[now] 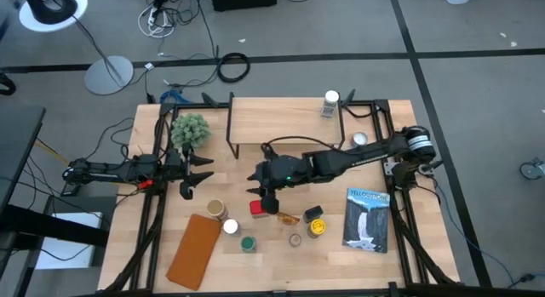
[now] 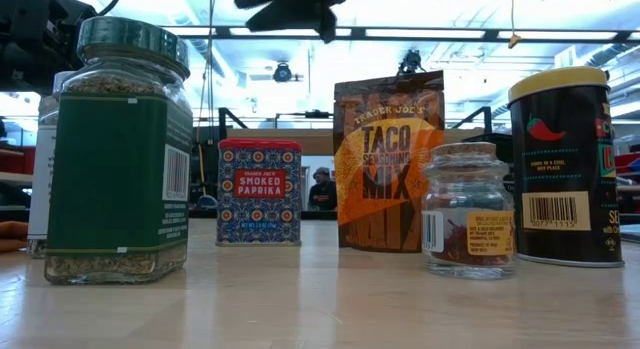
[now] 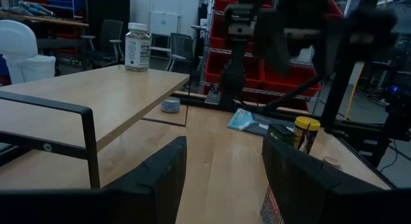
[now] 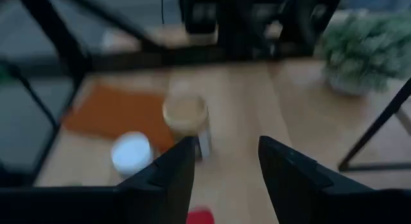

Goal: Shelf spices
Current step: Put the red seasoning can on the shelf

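Observation:
Most spices stand on the tabletop near its near edge: a red tin [image 1: 257, 208] [image 2: 259, 192], a tan-lidded jar [image 1: 216, 209] [image 4: 186, 115], a white-lidded jar [image 1: 230, 226], a green-lidded jar [image 1: 248, 243] [image 2: 120, 154], an amber packet [image 1: 288, 218] [image 2: 388, 159], a black box [image 1: 312, 213] and a yellow-lidded jar [image 1: 316, 229] [image 2: 565, 169]. One white-lidded jar [image 1: 330, 101] [image 3: 137, 47] stands on the shelf [image 1: 285, 122] [image 3: 96, 95]. My right gripper [image 1: 264, 195] [image 4: 221, 185] hangs open high above the table, touching nothing. My left gripper [image 1: 203, 175] [image 3: 225, 179] waits open left of the shelf.
A silver round tin [image 1: 360, 139] lies right of the shelf, and a blue-and-white packet [image 1: 367, 218] lies near the table's right edge. A brown flat mat [image 1: 195, 250] is at the near left. A small green plant [image 1: 190, 131] stands beside the shelf's left legs.

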